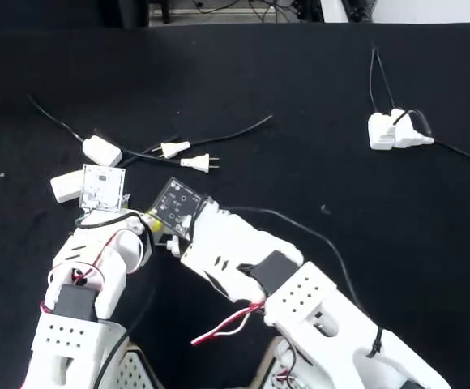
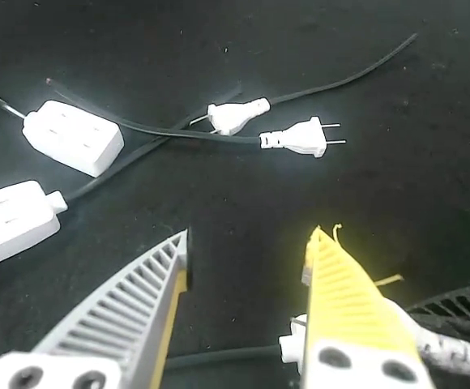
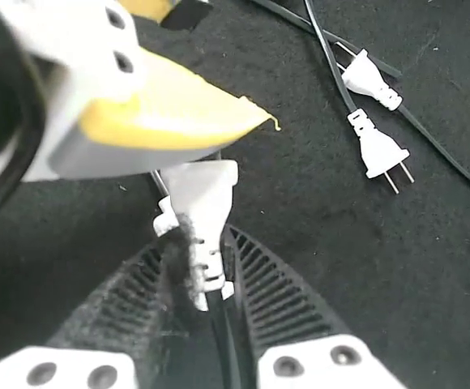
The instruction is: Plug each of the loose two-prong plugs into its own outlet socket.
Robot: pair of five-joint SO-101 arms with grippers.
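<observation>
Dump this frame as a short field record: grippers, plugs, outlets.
left gripper: open, holding nothing, close beside the right gripper
right gripper: shut on held plug, white
loose plugs: first loose plug, second loose plug, both white, lying unplugged on the black table
near outlets: outlet one, outlet two, visible sockets empty
far outlet: apart at the right, seems to have a plug in it

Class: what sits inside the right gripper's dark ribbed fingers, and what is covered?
A white two-prong plug with its black cord, clamped in the right gripper. The yellow finger of the left gripper covers the plug's prong end.
</observation>
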